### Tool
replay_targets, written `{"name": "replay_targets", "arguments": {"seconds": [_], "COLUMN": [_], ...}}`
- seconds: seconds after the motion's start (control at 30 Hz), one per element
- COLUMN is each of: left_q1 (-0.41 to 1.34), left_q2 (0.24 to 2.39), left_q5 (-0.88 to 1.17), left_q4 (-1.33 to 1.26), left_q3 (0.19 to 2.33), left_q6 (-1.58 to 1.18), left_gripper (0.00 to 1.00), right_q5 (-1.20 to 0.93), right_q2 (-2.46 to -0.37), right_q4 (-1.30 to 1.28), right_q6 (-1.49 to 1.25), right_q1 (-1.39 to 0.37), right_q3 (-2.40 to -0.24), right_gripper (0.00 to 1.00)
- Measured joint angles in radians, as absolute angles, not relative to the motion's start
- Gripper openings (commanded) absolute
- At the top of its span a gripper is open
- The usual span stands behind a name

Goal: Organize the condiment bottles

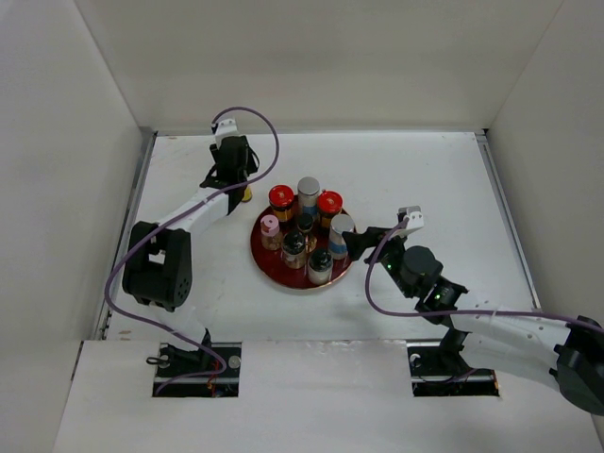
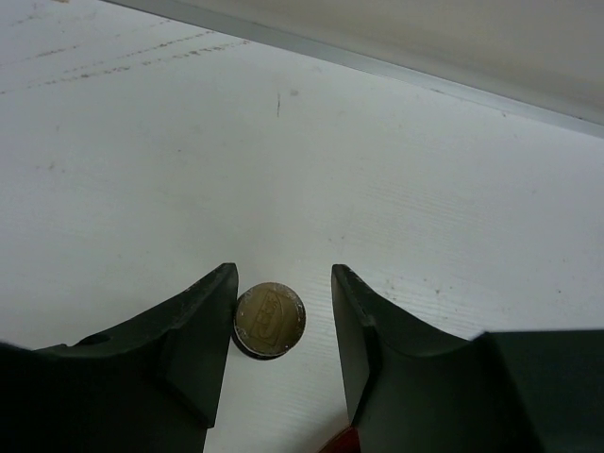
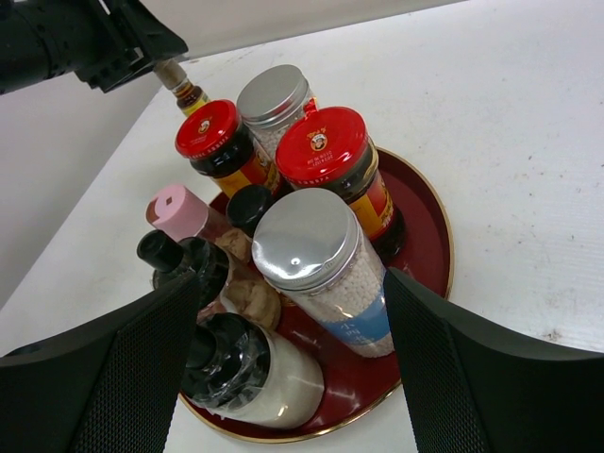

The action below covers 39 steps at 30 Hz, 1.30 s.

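Observation:
The round dark-red tray point(image 1: 267, 262) holds several bottles: two red-capped dark jars point(image 1: 281, 197) point(image 1: 329, 203), a silver-capped shaker point(image 1: 309, 188), a second silver-capped blue-banded shaker point(image 3: 321, 269) standing at the tray's right, a pink-capped bottle point(image 3: 179, 212) and black-capped bottles point(image 3: 231, 363). The slim yellow bottle point(image 1: 245, 195) stands on the table left of the tray. My left gripper point(image 2: 283, 276) is open above it; its gold cap point(image 2: 270, 319) touches the left finger. My right gripper point(image 3: 293, 283) is open, with the blue-banded shaker between its fingers without contact.
White walls enclose the table on three sides; a metal strip point(image 2: 425, 80) runs along the back wall's foot just beyond the left gripper. The left arm point(image 3: 85, 42) shows at the top left of the right wrist view.

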State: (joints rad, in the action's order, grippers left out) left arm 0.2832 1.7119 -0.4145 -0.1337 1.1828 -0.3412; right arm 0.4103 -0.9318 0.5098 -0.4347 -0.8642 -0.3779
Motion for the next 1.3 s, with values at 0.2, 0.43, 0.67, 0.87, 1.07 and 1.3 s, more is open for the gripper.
{"name": "replay_targets", "arguments": {"seconds": [0.2, 0.43, 0.67, 0.87, 1.07, 1.3], "left_q1": [0.278, 0.275, 0.300, 0.429, 0.593, 0.698], "left_q2": [1.723, 1.725, 1.621, 1.294, 0.982, 0.809], "left_q5": [-0.415, -0.425, -0.476, -0.614, -0.723, -0.787], "left_q4": [-0.134, -0.141, -0.147, -0.111, -0.056, 0.225], "left_q3": [1.177, 1.159, 1.056, 0.888, 0.788, 0.750], "left_q6": [-0.343, -0.341, -0.344, -0.316, -0.302, -0.354], "left_gripper": [0.43, 0.22, 0.20, 0.20, 0.20, 0.21], "right_q5": [0.410, 0.410, 0.410, 0.410, 0.410, 0.411], "right_q2": [-0.932, -0.932, -0.932, -0.931, -0.929, -0.929], "right_q4": [0.510, 0.509, 0.509, 0.509, 0.509, 0.509], "right_q6": [-0.435, -0.435, -0.435, -0.435, -0.435, -0.434], "right_q1": [-0.864, -0.864, -0.864, -0.864, -0.864, -0.864], "right_q3": [-0.378, -0.378, -0.378, -0.378, -0.378, -0.378], "right_gripper": [0.82, 0.82, 0.82, 0.82, 0.82, 0.82]}}
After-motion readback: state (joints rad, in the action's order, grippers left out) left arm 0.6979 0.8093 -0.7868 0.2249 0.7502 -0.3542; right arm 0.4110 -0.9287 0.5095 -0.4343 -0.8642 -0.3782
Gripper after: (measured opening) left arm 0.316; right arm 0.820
